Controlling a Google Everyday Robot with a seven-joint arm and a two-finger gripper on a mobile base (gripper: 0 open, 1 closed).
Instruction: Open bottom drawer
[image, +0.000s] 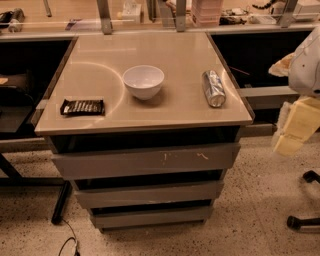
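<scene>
The bottom drawer is the slimmest grey front, lowest in the cabinet near the floor, and sits flush and shut. Above it are the mid-sized front and the widest front with pale scratch marks, both shut. My gripper shows as pale yellow blocks at the right edge, below the white arm. It hangs beside the cabinet's right side above the height of the cabinet top, well above and to the right of the bottom drawer, touching nothing.
The cabinet's beige top carries a white bowl, a silver can lying on its side and a dark snack bar. A black chair base stands on the speckled floor at right; a black table leg and a cable are at left.
</scene>
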